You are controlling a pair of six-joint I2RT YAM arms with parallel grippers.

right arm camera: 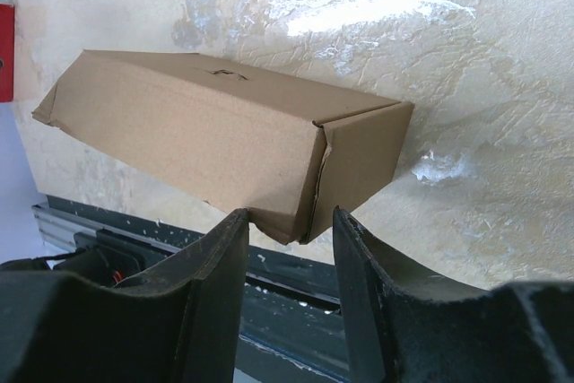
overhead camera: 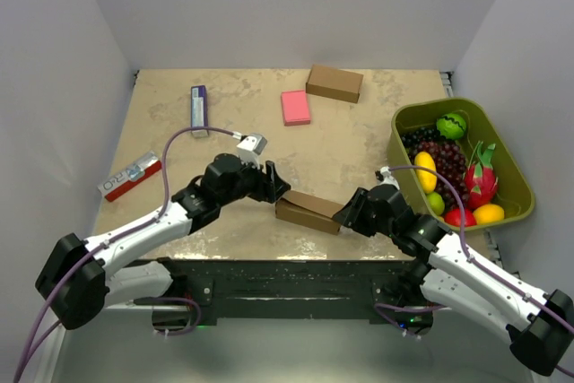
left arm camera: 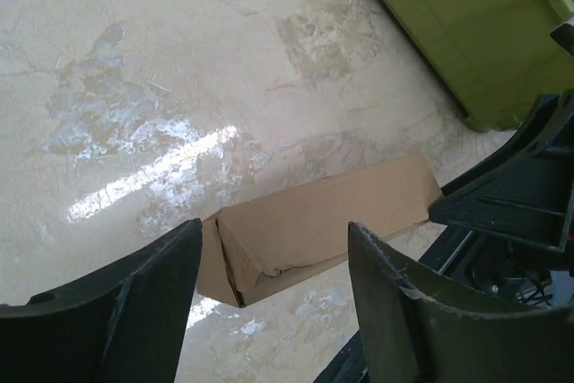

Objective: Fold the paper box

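The paper box [overhead camera: 309,211] is a plain brown carton lying near the table's front edge, between my two grippers. My left gripper [overhead camera: 276,187] stands open just off the carton's left end. In the left wrist view the paper box [left arm camera: 332,221] lies beyond the spread fingers [left arm camera: 143,302], untouched, its end flap slightly gaping. My right gripper [overhead camera: 345,217] is at the carton's right end. In the right wrist view the lower corner of the paper box [right arm camera: 197,141] sits between the fingertips of the right gripper [right arm camera: 289,217], both tips against it.
A green bin [overhead camera: 401,123] of toy fruit stands at the right, also seen in the left wrist view as the green bin [left arm camera: 448,24]. A ready-made brown box [overhead camera: 334,82] and a pink block [overhead camera: 295,107] lie at the back. A purple-white pack [overhead camera: 198,109] and a red-white package [overhead camera: 132,175] lie left.
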